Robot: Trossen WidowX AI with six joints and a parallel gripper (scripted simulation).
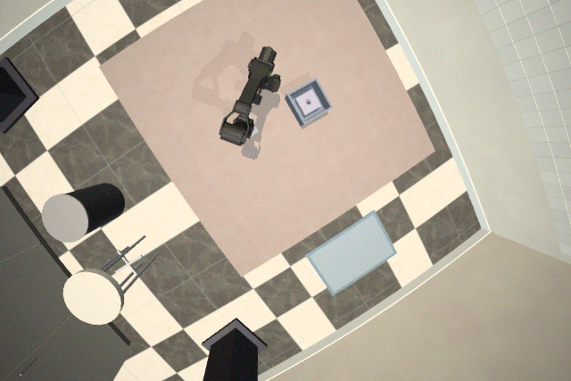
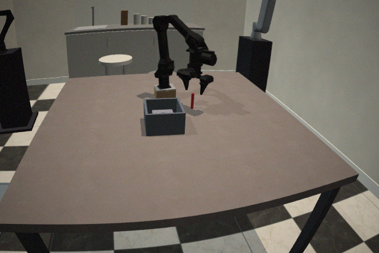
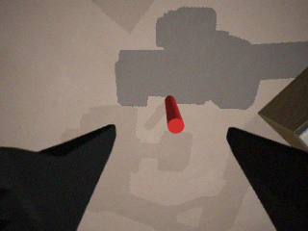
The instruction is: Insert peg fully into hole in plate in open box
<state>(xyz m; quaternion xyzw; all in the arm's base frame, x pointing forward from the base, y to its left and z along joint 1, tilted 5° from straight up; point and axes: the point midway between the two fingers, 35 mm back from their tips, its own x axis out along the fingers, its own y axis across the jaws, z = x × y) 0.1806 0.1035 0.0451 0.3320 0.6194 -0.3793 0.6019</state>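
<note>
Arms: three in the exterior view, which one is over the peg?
The black arm mounted on the table. Its open gripper hangs above the upright red peg. The grey arm and the other black one stand on floor pedestals.

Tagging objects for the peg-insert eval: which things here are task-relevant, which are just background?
Task-relevant:
- red peg, upright on the table
- open box with the holed plate at its bottom
- gripper, open, above the peg

Background:
- stool
- grey arm on a black pedestal
- counter with canisters
</note>
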